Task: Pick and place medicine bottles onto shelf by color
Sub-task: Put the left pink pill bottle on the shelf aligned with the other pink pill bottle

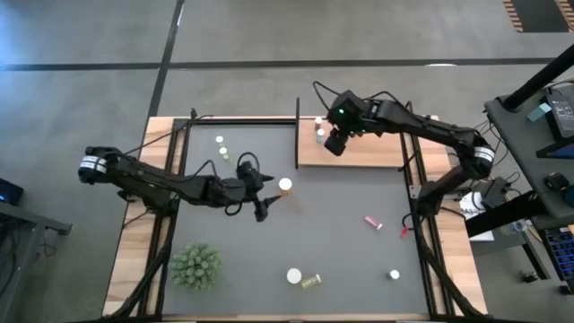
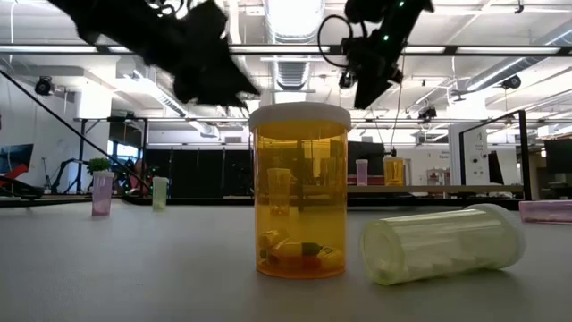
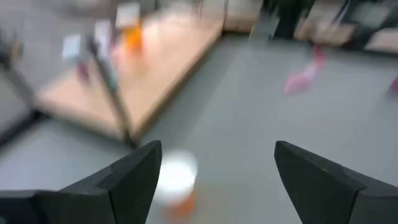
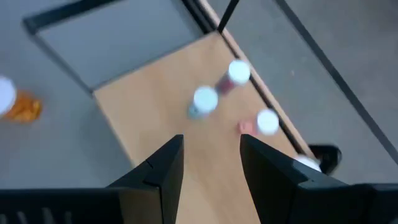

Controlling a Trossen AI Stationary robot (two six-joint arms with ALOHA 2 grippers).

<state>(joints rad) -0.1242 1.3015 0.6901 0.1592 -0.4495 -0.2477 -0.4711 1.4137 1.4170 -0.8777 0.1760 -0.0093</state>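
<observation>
My left gripper (image 1: 263, 213) (image 3: 217, 152) hangs open over the middle of the dark mat. An upright orange medicine bottle (image 1: 285, 186) (image 3: 175, 183) with a white cap stands just ahead of its fingers, apart from them. My right gripper (image 1: 334, 145) (image 4: 211, 146) hovers above the shelf (image 1: 359, 152) (image 4: 155, 118). Its fingers stand a narrow gap apart with nothing between them. Three white-capped bottles (image 4: 238, 71) (image 4: 205, 98) (image 4: 267, 121) stand on the shelf's far left part, ahead of the right gripper.
Two bottles (image 1: 220, 141) (image 1: 224, 154) stand at the mat's far left. A pink bottle (image 1: 373, 222) lies at the right. An upright orange bottle (image 2: 300, 192) and a lying yellow-green one (image 2: 442, 243) are at the near edge, with a white-capped one (image 1: 394, 274). A spiky green plant (image 1: 195, 266) sits near left.
</observation>
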